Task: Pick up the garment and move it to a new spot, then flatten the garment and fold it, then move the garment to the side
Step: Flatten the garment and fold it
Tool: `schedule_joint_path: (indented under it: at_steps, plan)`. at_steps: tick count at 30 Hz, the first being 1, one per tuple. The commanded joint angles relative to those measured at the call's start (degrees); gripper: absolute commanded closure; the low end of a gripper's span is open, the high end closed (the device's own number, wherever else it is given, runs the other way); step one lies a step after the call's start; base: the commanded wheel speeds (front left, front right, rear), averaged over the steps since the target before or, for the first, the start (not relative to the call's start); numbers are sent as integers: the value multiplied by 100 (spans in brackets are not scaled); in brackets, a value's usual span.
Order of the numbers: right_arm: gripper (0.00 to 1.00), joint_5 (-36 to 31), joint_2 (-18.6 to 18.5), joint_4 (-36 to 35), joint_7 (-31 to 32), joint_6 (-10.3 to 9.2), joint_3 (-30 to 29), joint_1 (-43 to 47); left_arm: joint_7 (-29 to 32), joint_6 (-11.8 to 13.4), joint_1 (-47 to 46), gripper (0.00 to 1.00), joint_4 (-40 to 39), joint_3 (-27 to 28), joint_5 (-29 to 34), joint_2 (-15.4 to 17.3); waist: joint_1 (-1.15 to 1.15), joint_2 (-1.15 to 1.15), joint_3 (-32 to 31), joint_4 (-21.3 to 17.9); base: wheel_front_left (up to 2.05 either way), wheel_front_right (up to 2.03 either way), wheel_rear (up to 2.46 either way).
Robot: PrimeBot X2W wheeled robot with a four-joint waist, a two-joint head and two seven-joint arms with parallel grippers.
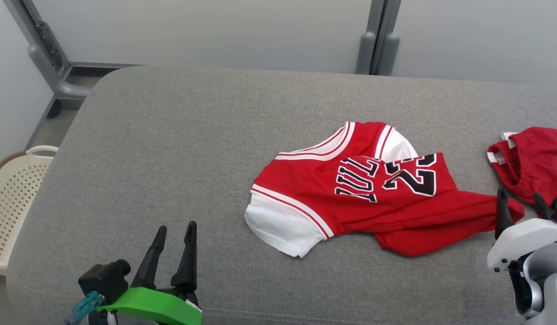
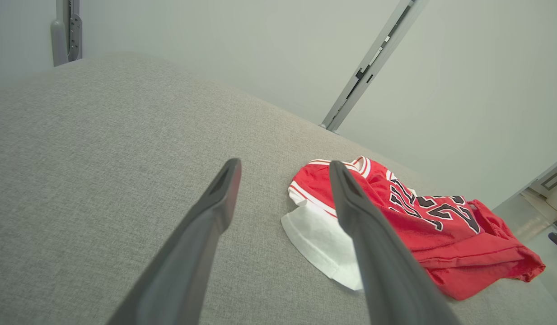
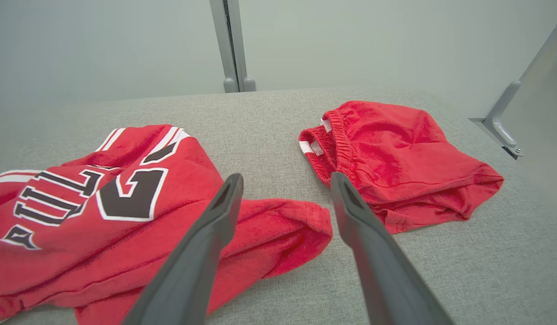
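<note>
The garment (image 1: 359, 198) is a red jersey with white sleeves and black lettering, lying crumpled on the grey cushion (image 1: 179, 149), right of centre. It also appears in the left wrist view (image 2: 395, 216) and the right wrist view (image 3: 124, 212). My right gripper (image 1: 522, 201) is open just beside the jersey's right end, fingers apart with nothing between them (image 3: 285, 180). At the lower left my left gripper (image 1: 174, 232) stands open and well clear of the jersey (image 2: 285, 167).
Red shorts (image 1: 535, 158) lie at the cushion's right edge, close to my right gripper (image 3: 395, 153). A cream perforated basket (image 1: 16, 198) sits on the floor to the left. Grey frame posts (image 1: 377, 40) stand behind the cushion.
</note>
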Motion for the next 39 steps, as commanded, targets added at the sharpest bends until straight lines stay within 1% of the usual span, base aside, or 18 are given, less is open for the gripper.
schedule_joint_path:
  at_steps: [1, 9, 12, 16, 19, 25, 34, 39]
  plan:
    - [0, 249, -6, -28, -150, -8, 49, 54, -34, 5, 59, 0, -25, 22, -25, 41, 0, 0, -4, -51, 0, 0, 0]
    - [0, 1226, -6, -29, -1257, -7, 585, 153, -37, 26, 49, 0, -11, 4, -35, 49, 0, 0, -49, -193, 0, 0, 0]
    - [0, 1363, -6, -54, -1566, -7, 962, 261, -38, 35, 68, 0, 8, 9, -49, 58, 0, 0, -79, -234, 0, 0, 0]
    - [0, 1298, -12, -153, -1753, -7, 1437, 404, -57, 33, 73, 0, 38, 14, -70, 58, 0, 0, -114, -274, 0, 0, 0]
    - [0, 1218, -11, -272, -1796, -7, 1690, 542, -55, 33, 87, 0, 65, 5, -76, 50, 0, 0, -153, -297, 0, 0, 0]
    - [0, 1038, -10, -542, -1753, -7, 1984, 815, -89, 48, 141, 0, 108, 17, -94, 46, 0, 0, -204, -357, 0, 0, 0]
    - [0, 900, -7, -702, -1650, -7, 2184, 1101, -154, 9, 138, 0, 183, 45, -93, 50, 0, 0, -222, -433, 0, 0, 0]
    - [0, 866, -8, -666, -1565, -7, 2296, 1162, -189, 102, 171, 0, 203, 97, -24, 107, 0, 0, -231, -465, 0, 0, 0]
